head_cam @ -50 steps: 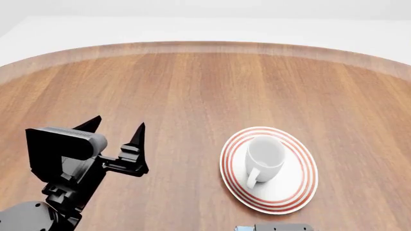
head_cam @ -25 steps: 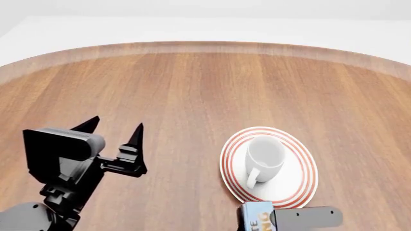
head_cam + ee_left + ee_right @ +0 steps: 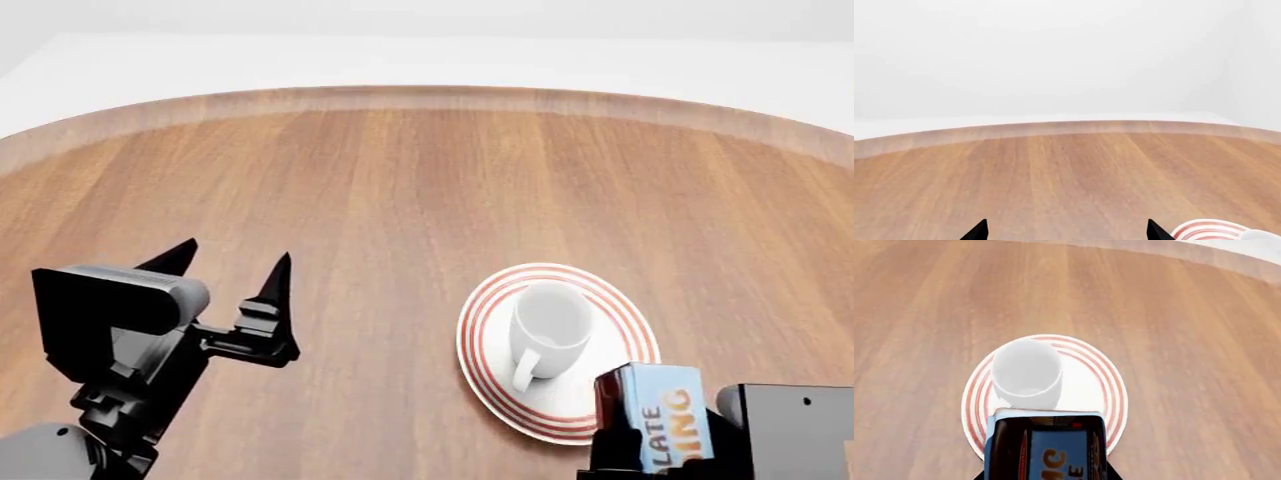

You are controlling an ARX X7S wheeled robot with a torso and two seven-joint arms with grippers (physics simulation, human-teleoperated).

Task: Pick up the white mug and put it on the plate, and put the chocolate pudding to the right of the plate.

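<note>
So: table (image 3: 400,180) broad and bare ahead of our left pincer. Plate (image 3: 627,345) lies just beyond our right pincer (image 3: 654,440), with the white mug (image 3: 550,322) upright on it, handle turned toward us; that half of the task looks settled.

Right pincer pinches the chocolate pudding (image 3: 661,415), carton upright, held up short of the plate's near rim. The right wrist view puts the carton (image 3: 1046,445) directly in front of the mug (image 3: 1026,372), close, apparently not touching.

Left pincer (image 3: 227,285) hangs spread and empty, well off to the plate's left.

Risks as we judge them:
- any push forward knocks the mug;
- a low sideways sweep could catch the rim and drag the plate.
</note>
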